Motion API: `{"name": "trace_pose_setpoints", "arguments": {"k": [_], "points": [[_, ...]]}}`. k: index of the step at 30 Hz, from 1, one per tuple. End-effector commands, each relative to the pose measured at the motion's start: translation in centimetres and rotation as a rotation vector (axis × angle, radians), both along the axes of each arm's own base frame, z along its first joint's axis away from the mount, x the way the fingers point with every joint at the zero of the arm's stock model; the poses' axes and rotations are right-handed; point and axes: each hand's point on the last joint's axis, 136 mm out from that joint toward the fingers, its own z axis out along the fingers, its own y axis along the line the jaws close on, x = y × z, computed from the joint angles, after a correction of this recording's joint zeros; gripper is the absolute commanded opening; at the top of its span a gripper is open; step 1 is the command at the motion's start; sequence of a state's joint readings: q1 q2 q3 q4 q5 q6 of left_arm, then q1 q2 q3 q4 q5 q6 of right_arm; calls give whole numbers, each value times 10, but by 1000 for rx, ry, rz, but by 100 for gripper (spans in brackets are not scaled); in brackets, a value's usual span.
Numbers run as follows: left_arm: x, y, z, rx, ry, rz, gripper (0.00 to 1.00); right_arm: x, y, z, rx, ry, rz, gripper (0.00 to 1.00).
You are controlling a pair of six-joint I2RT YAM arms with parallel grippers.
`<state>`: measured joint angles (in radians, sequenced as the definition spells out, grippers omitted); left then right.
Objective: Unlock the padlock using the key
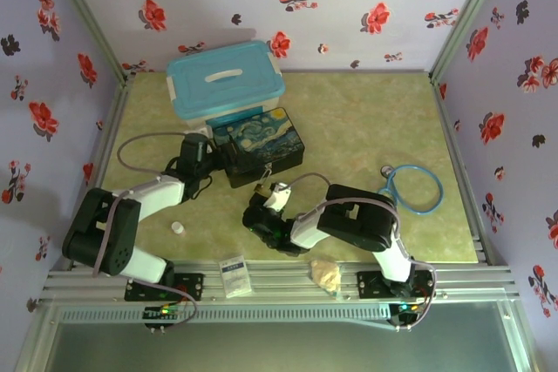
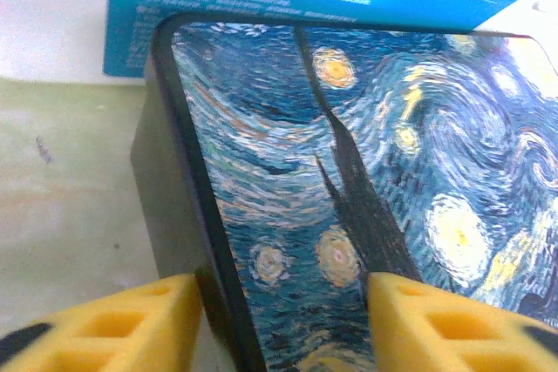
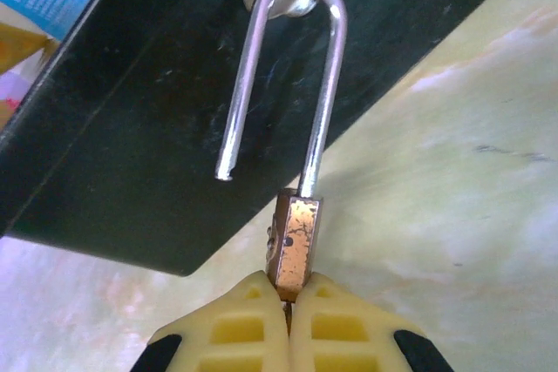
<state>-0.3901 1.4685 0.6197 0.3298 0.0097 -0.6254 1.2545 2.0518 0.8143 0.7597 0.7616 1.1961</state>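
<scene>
- Brass-gold padlock hangs at the dark front wall of the painted box. Its silver shackle is hooked through the box's clasp. One leg of the shackle stands free of the body and the other is seated in it.
- Right claw: closed, with the fingertips meeting at the lower end of the padlock body. Whatever lies between the pads is hidden.
- Left claw: yellow fingers partly apart, astride a corner of the box, one beside the side wall and one over the lid. Whether they press on the box cannot be told.
- Painted box: lid down, swirling night-sky picture on top, contents hidden. It stands on the bench.
- Blue-lidded tub: just behind the box, lid on, contents not discernible.
- Loose on the bench: white round cap near the left arm, white packet at the near edge, and blue hoop well apart to the right.
</scene>
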Motion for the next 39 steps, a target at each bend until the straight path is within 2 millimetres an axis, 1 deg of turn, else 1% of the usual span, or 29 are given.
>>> {"name": "trace_pose_setpoints", "arguments": {"k": [1, 3, 5, 6, 8, 9, 11, 14, 17, 25, 28, 30, 31, 32, 34, 35, 37, 39], "points": [[-20, 18, -44, 125, 134, 9, 44, 6, 12, 3, 89, -35, 64, 0], [-21, 22, -49, 137, 149, 15, 43, 8, 9, 6, 143, -60, 72, 0], [-23, 25, -54, 149, 159, 9, 36, 11, -1, 5, 205, -88, 40, 0], [-24, 25, -56, 154, 164, 4, 33, 13, -1, 7, 235, -108, 34, 0], [-24, 24, -61, 162, 175, -5, 33, 18, 1, 6, 293, -120, 16, 0], [-24, 23, -62, 165, 180, -11, 33, 20, 3, 5, 289, -127, 14, 0], [-24, 24, -64, 171, 187, -14, 33, 24, 6, 12, 261, -162, 11, 0], [-25, 24, -61, 177, 183, -25, 33, 32, -7, 11, 260, -177, -70, 0], [-25, 28, -62, 183, 190, -18, 33, 41, -18, 13, 251, -192, -116, 0], [-24, 30, -56, 182, 182, -12, 33, 54, -21, 21, 252, -219, -161, 0], [-25, 32, -55, 184, 181, -11, 34, 56, -36, 26, 222, -234, -188, 0], [-25, 32, -54, 182, 181, -10, 34, 55, -44, 31, 191, -242, -177, 0], [-24, 32, -54, 181, 179, -9, 34, 53, -50, 33, 169, -245, -170, 0], [-24, 32, -53, 181, 178, -9, 34, 50, -55, 39, 138, -259, -158, 0], [-22, 31, -50, 181, 171, -11, 34, 44, -68, 42, 74, -270, -146, 0], [-21, 31, -49, 181, 171, -10, 34, 43, -76, 42, 67, -263, -153, 0], [-19, 30, -48, 181, 169, -14, 34, 43, -88, 35, 86, -227, -144, 0], [-17, 29, -46, 182, 165, -17, 34, 43, -104, 22, 126, -175, -152, 0]]}}
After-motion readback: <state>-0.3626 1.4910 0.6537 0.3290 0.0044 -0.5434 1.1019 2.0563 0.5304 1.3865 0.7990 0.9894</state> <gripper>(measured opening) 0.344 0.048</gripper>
